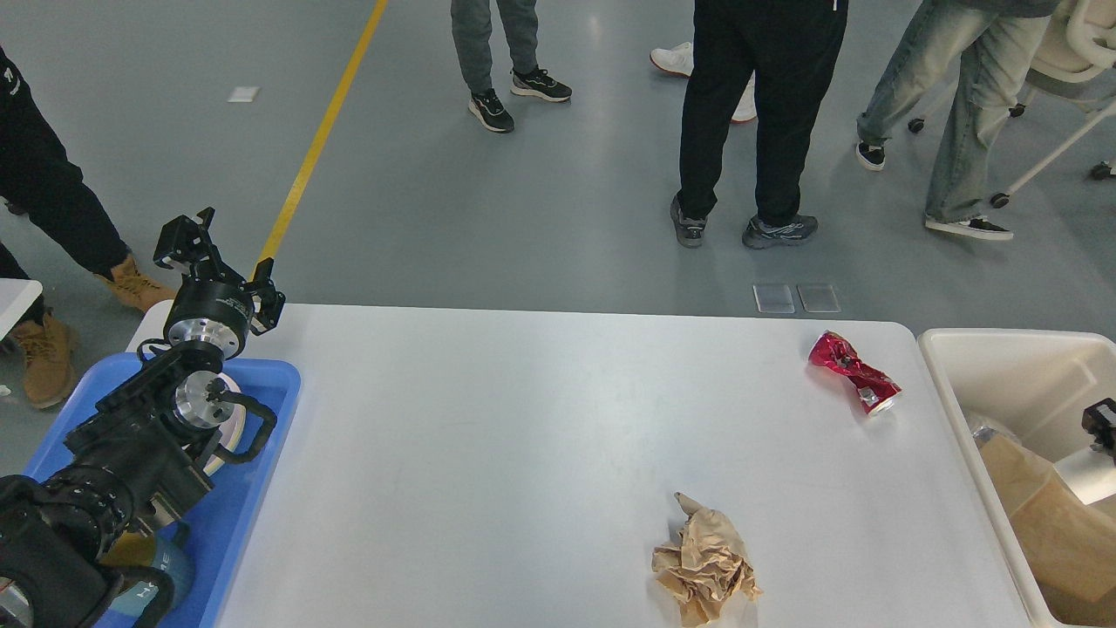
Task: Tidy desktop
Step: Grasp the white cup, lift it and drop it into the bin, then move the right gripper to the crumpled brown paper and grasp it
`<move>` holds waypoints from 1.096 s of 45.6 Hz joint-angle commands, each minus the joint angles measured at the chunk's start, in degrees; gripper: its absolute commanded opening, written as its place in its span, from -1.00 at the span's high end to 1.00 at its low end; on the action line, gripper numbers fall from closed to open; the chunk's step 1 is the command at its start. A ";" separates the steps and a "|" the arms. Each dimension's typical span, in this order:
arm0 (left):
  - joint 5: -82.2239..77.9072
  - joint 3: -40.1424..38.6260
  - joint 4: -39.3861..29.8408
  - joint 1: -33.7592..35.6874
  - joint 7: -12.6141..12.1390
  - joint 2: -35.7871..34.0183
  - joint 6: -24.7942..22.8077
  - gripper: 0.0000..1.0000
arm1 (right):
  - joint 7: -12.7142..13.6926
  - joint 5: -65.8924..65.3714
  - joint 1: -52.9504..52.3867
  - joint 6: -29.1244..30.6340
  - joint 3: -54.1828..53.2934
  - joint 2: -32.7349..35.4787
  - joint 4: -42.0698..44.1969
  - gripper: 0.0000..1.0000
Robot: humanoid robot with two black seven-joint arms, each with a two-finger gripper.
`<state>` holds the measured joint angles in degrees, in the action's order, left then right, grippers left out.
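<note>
The desktop is a wide white tabletop. A crushed red can lies near its far right corner, and a crumpled ball of brown paper lies near the front edge, right of centre. My left gripper is raised over the table's far left corner, open and empty. Only a small dark part of my right gripper shows at the right edge, down inside the cream bin. A pale piece of white paper lies just below it. Whether the fingers hold it is unclear.
The cream bin stands against the table's right end with brown paper inside. A blue tray on the left lies under my left arm. Several people stand on the floor beyond the far edge, and a wheeled chair is at the top right.
</note>
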<state>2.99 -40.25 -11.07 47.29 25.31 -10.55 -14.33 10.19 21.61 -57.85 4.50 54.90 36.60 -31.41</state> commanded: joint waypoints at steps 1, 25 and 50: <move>0.00 0.00 0.00 0.00 0.00 0.00 0.00 -0.92 | 0.01 -0.08 0.81 0.07 -0.59 -0.04 0.21 -1.00; 0.00 0.00 0.00 0.00 0.00 0.00 0.00 -0.92 | -0.08 -0.08 -11.13 0.94 2.92 -3.20 -4.62 -1.00; 0.00 0.00 0.00 0.00 0.00 0.00 0.00 -0.92 | -0.17 0.10 -46.56 44.43 10.67 -17.79 -18.16 -1.00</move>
<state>2.98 -40.25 -11.08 47.28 25.32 -10.54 -14.33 10.15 21.57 -99.01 35.71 66.43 19.12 -48.94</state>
